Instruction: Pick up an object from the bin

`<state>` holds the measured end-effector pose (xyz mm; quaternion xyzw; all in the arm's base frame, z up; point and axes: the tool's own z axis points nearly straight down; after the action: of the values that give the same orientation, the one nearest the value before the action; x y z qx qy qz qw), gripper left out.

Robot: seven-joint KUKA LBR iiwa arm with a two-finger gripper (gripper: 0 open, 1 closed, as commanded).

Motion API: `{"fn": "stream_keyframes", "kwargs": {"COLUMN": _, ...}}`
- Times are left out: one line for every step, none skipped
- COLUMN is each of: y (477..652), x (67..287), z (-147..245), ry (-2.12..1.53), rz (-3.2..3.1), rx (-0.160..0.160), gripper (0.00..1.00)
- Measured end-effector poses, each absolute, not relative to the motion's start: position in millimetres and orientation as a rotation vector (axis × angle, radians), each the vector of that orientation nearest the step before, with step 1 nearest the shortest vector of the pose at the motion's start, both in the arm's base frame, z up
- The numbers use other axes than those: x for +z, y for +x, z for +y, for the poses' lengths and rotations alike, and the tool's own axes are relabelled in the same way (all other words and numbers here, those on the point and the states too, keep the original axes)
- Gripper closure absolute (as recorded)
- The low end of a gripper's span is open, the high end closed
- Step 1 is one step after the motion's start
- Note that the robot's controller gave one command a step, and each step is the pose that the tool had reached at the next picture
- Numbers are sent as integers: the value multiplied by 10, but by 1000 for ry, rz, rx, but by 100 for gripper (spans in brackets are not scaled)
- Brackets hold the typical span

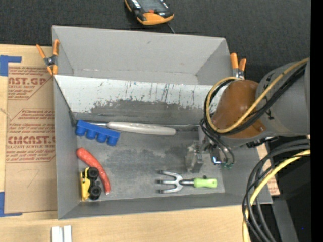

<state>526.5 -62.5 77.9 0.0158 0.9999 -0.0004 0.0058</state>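
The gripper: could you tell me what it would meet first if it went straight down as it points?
Probably the bin floor right beside the green-handled fork. The gripper hangs close to the fork's neck, so it might clip that instead; depth is unclear.

Centre of bin floor (146,160): left bare, open passage between things. Foot of back wall: blocked by blue toothed block (97,132) and long silver tool (141,129), set in line. Left front corner: taken by orange-red stick (93,168) and yellow-black toy car (88,184), close together. Front right: green-handled fork (186,182) laid along front wall, just below gripper (194,158). Right side: closed off by arm (242,110).
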Motion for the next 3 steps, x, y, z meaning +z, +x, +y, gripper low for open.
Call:
{"fn": "stream_keyframes", "kwargs": {"y": 5762, "x": 1389, "z": -153, "ry": 291, "rz": 3102, "rx": 9, "gripper": 100}}
{"fn": "stream_keyframes", "kwargs": {"y": 5286, "x": 713, "z": -622, "ry": -243, "rz": 3132, "rx": -1, "gripper": 0}}
{"fn": "stream_keyframes", "kwargs": {"y": 5276, "x": 695, "z": -636, "ry": -268, "rz": 3128, "rx": -1, "gripper": 0}}
